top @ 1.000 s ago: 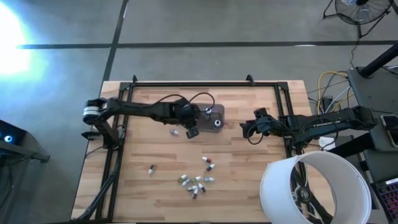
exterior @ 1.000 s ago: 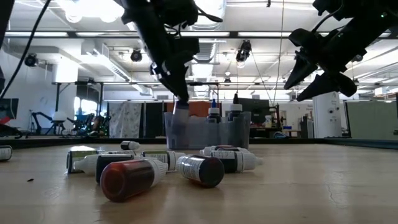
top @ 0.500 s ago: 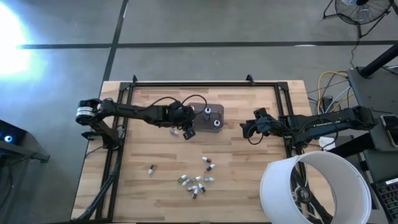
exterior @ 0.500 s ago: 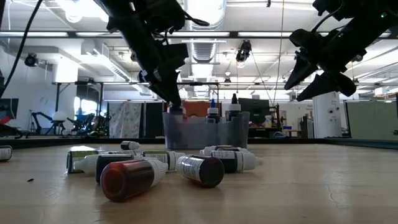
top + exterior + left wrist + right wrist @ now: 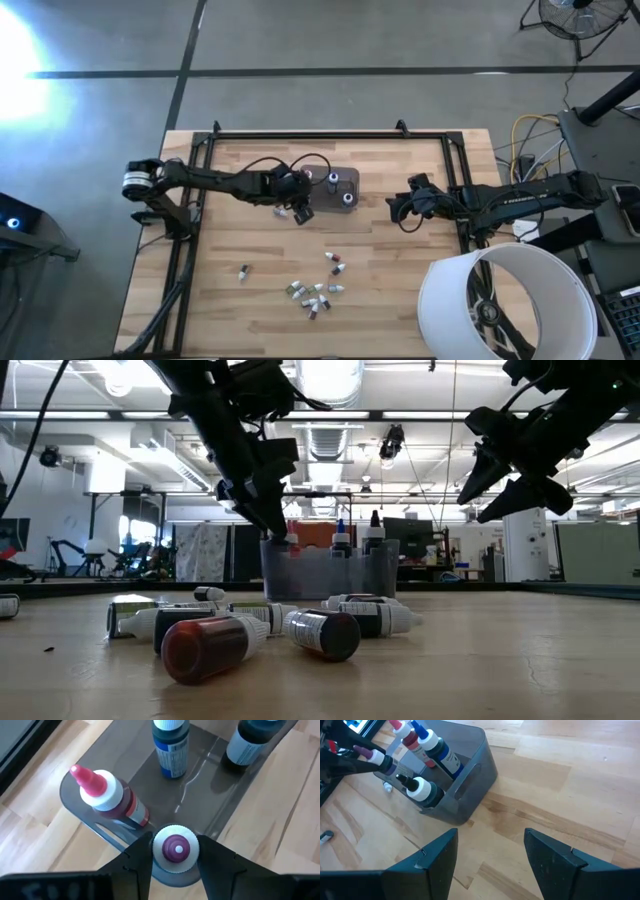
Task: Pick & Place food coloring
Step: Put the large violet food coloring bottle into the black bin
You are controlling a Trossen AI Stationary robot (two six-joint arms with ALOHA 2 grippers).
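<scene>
From the high view the left gripper [image 5: 299,208] was seen withdrawn to the tub's [image 5: 338,199] edge, while the left wrist view showed its fingers [image 5: 137,860] parted slightly around the purple-capped bottle [image 5: 175,847], judged newly released inside; right gripper [image 5: 402,210] idle, open.

purple-capped bottle [image 5: 175,849] upright at the tub's [image 5: 210,785] corner; red [image 5: 107,800], blue [image 5: 171,745] and dark [image 5: 250,740] bottles inside; more bottles [image 5: 318,288] scattered on the counter [image 5: 400,300].
</scene>
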